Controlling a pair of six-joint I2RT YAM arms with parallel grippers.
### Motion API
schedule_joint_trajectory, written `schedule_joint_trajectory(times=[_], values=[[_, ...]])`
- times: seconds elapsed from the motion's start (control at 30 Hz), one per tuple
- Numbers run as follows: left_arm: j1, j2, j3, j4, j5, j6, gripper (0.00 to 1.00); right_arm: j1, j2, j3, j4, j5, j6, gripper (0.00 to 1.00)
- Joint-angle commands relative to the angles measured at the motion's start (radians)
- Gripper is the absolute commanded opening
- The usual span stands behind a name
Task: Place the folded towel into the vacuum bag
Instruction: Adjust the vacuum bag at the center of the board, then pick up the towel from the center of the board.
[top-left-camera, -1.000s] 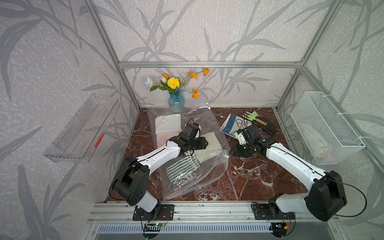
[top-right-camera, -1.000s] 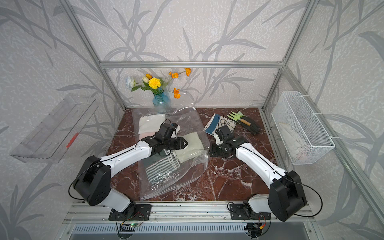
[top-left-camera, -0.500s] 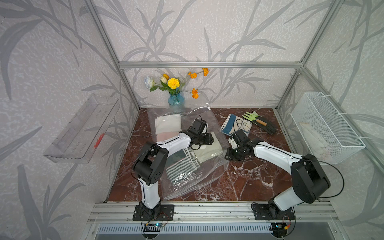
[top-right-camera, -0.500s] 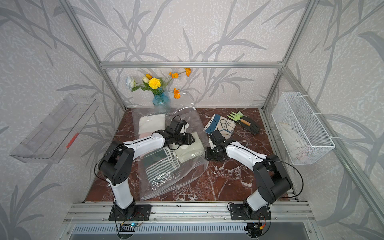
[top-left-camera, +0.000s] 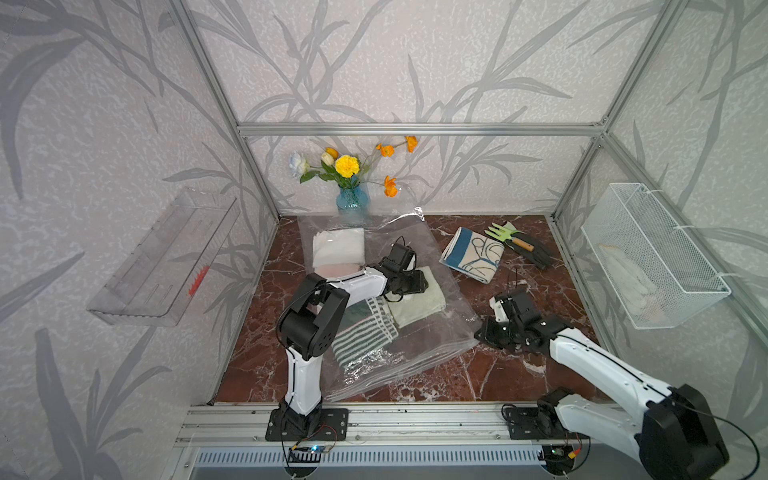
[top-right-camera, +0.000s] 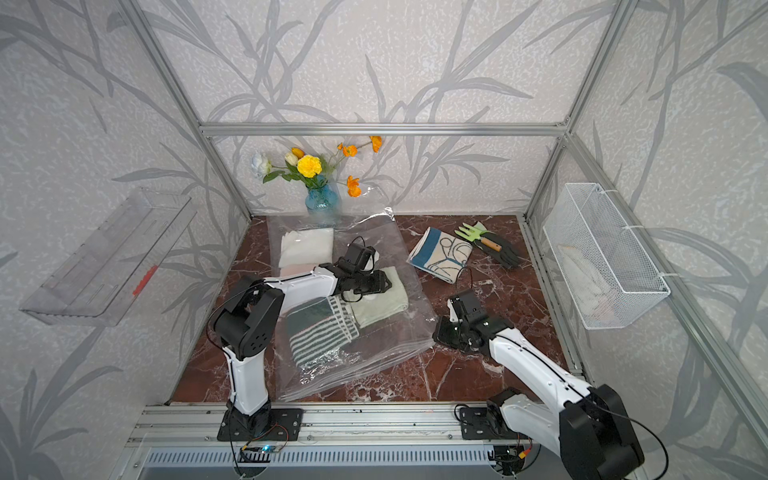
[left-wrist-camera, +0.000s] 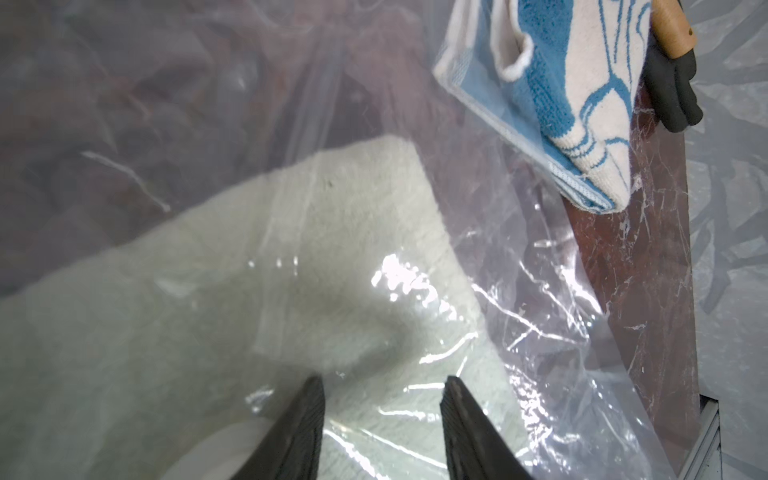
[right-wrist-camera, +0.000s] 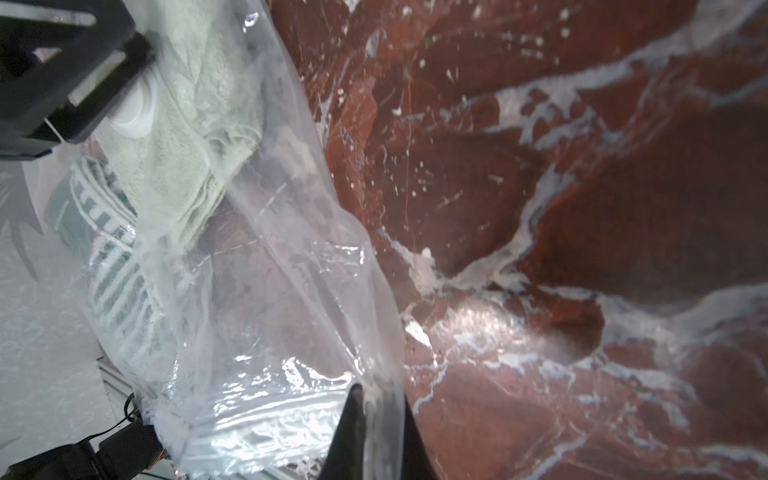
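The left arm is folded over the vacuum bag (top-left-camera: 415, 349), with the left gripper (left-wrist-camera: 384, 384) low above a pale green towel (left-wrist-camera: 208, 291) inside it. The right arm stretches low to the bag's near corner. The bag lies on a red marble table (top-left-camera: 478, 374) in a walled booth. The folded towel (top-left-camera: 473, 255), blue and cream, lies outside, beside the bag. The left jaws stand apart and empty. The right gripper (right-wrist-camera: 376, 399) appears pinched on the bag's film edge.
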Motion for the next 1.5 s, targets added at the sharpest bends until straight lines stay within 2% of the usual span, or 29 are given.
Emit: schedule_joint_trajectory(times=[0.0, 0.07, 0.17, 0.23, 0.4, 0.5, 0.6, 0.67, 0.73, 0.87, 1.0, 1.23, 1.47], values=[[0.014, -0.016, -0.024, -0.041, -0.021, -0.003, 0.48, -0.028, -0.041, 0.003, -0.178, 0.012, 0.022, 0.33], [0.006, -0.065, -0.048, -0.047, 0.002, -0.004, 0.48, -0.043, -0.062, 0.096, -0.271, 0.091, -0.04, 0.45], [-0.009, -0.153, -0.12, -0.05, 0.029, -0.01, 0.48, -0.044, 0.036, 0.269, -0.352, 0.186, -0.184, 0.53], [-0.009, -0.208, -0.193, -0.03, 0.028, -0.031, 0.48, -0.031, 0.162, 0.354, -0.329, 0.172, -0.224, 0.53], [-0.004, -0.266, -0.34, -0.025, -0.036, -0.043, 0.48, 0.127, 0.42, 0.499, -0.066, 0.153, -0.188, 0.52], [0.0, -0.305, -0.425, -0.029, -0.073, -0.056, 0.48, 0.134, 0.577, 0.573, 0.038, 0.105, -0.17, 0.51], [0.012, -0.334, -0.471, -0.041, -0.101, -0.065, 0.48, 0.098, 0.713, 0.654, 0.052, 0.059, -0.191, 0.49], [0.025, -0.342, -0.468, -0.068, -0.111, -0.062, 0.48, 0.047, 0.752, 0.689, 0.038, 0.024, -0.204, 0.49], [0.032, -0.363, -0.441, -0.104, -0.103, -0.05, 0.48, -0.023, 0.728, 0.7, 0.022, 0.042, -0.219, 0.52], [0.03, -0.41, -0.367, -0.125, -0.068, -0.04, 0.48, -0.168, 0.701, 0.732, -0.069, 0.161, -0.235, 0.67], [0.019, -0.399, -0.272, -0.151, -0.036, -0.021, 0.48, -0.284, 0.73, 0.75, -0.061, 0.221, -0.199, 0.81], [0.002, -0.383, -0.229, -0.149, -0.028, -0.013, 0.48, -0.304, 0.903, 0.951, -0.093, 0.231, -0.192, 0.83], [-0.002, -0.401, -0.255, -0.153, -0.034, -0.003, 0.48, -0.309, 0.982, 0.964, -0.062, 0.234, -0.16, 0.83]])
